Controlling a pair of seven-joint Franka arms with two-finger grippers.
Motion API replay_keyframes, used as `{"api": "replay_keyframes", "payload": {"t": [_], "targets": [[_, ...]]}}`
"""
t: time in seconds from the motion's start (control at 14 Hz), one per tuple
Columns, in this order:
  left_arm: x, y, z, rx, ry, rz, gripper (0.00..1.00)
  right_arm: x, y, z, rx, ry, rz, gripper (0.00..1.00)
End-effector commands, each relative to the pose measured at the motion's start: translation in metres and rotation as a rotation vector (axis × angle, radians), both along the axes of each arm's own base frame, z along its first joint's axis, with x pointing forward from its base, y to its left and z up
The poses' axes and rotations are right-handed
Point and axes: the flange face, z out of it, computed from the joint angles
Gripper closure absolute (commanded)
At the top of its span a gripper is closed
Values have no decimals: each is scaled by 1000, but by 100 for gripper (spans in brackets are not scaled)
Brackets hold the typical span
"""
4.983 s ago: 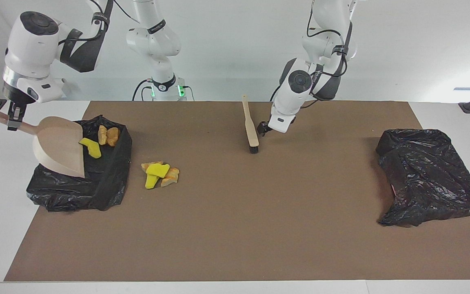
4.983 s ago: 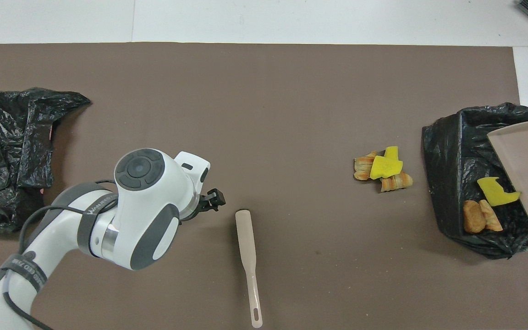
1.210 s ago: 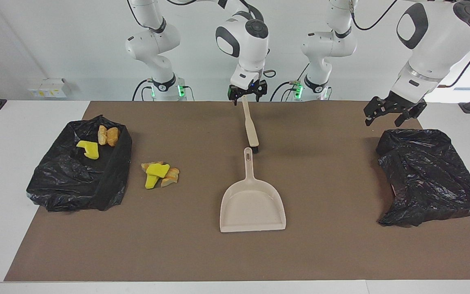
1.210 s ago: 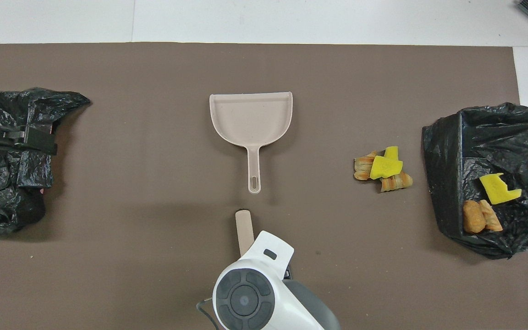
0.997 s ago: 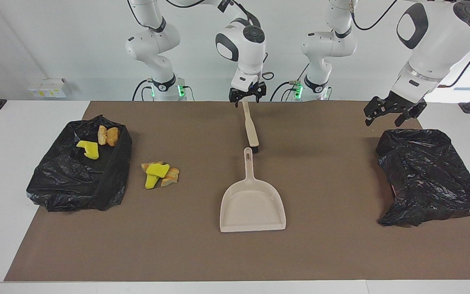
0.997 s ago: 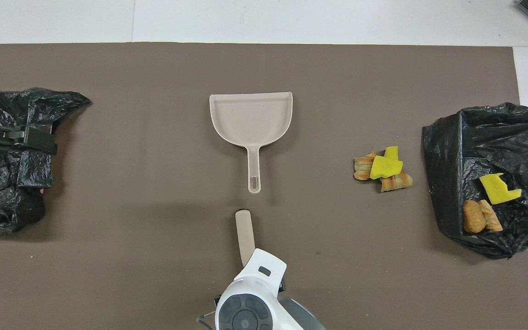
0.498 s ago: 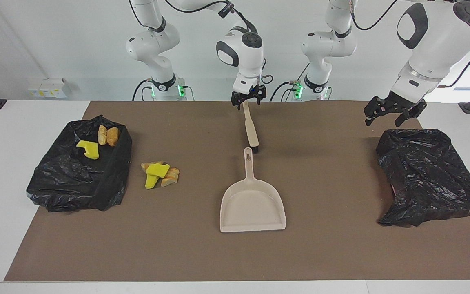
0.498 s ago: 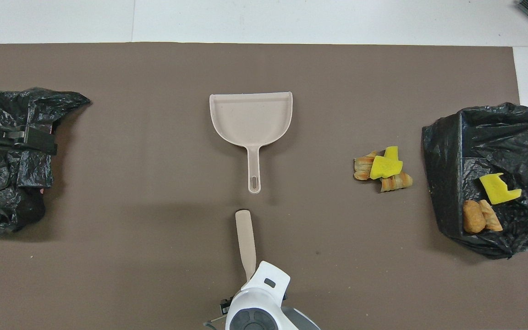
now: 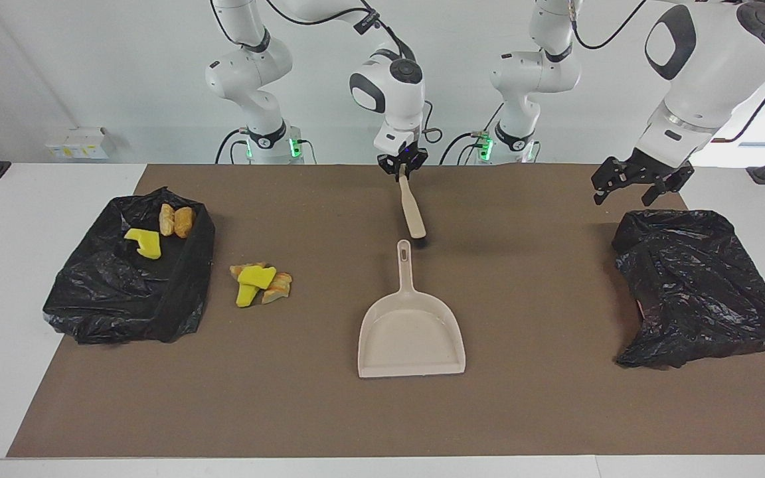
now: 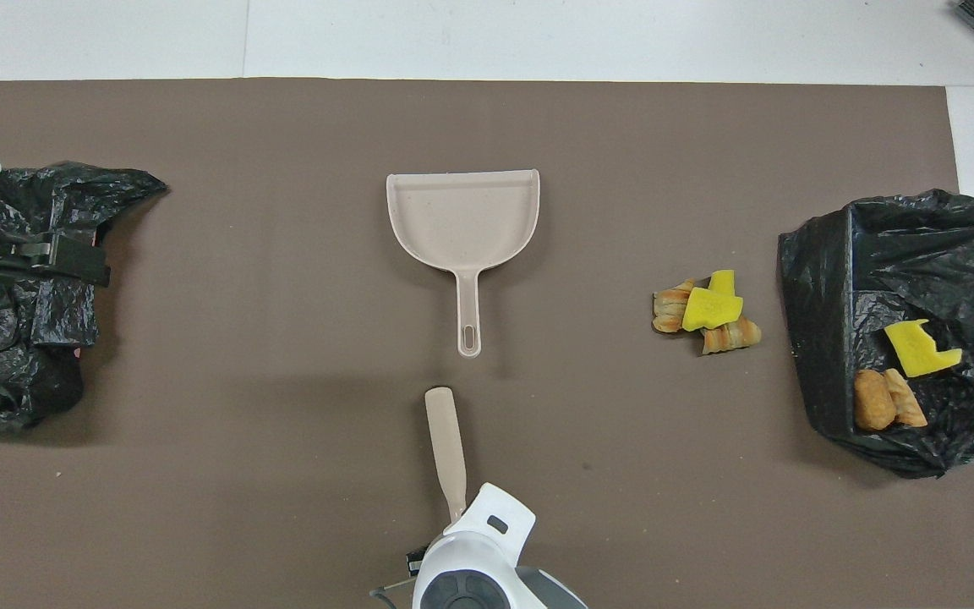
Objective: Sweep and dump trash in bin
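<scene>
Beige plastic is what we note first: the brush [image 9: 412,214] and the dustpan [image 9: 411,331] match, and both lie at the middle of the brown mat [image 9: 382,411], the pan's handle pointing at the robots and nearly in line with the brush, which lies nearer to them. We read the right gripper [image 9: 402,170] as clamped together on the thin end of the brush handle, low at the mat's robot-side edge; whether the bristle end is off the mat yet we cannot say from either view. Gripping that end leaves the whole length free to sweep. Loose trash [image 9: 260,282], yellow chunks and orange-brown lumps in one small heap, sits on the mat just beside the black-lined bin [image 9: 131,279] at the right arm's end; more pieces [image 9: 157,232] lie inside that bin already. So we judge the task partly done, with this heap left. Dustpan mouth faces away from the robots, not toward the heap, so it will likely need turning. Left gripper [image 9: 641,182] waits with fingers apart, up over the robot-side corner of a crumpled black bag [image 9: 698,289] at the left arm's end, holding nothing.
</scene>
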Motion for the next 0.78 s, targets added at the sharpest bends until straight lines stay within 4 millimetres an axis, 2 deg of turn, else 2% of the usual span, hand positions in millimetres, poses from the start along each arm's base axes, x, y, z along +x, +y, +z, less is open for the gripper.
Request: {"api": "replay_keyframes", "payload": {"t": [0.0,0.14,0.21,0.28,0.43,0.5,0.64,0.71], "targets": [[-8,-30,1,4,-25,-45,0,12,5,11,0,14,-28,100],[-7,-66,-3,0,-48,-57,0,28,-6,42,-26,21,-52,100],[-7,-80,-5,-4,-55,-55,0,36,-20,60,-36,15,-63,100],[-8,-95,-8,-6,-59,-59,0,43,-38,80,-37,2,-62,100],[-7,-126,-20,-7,-50,-68,0,61,-80,103,-64,11,-91,100],[-5,-143,-28,-8,-54,-59,0,67,-96,112,-70,13,-90,100],[-4,-191,-57,-1,-41,-63,0,83,-131,126,-69,2,-126,100],[-3,-203,-60,-11,-62,-44,0,91,-148,131,-76,-14,-146,100]]}}
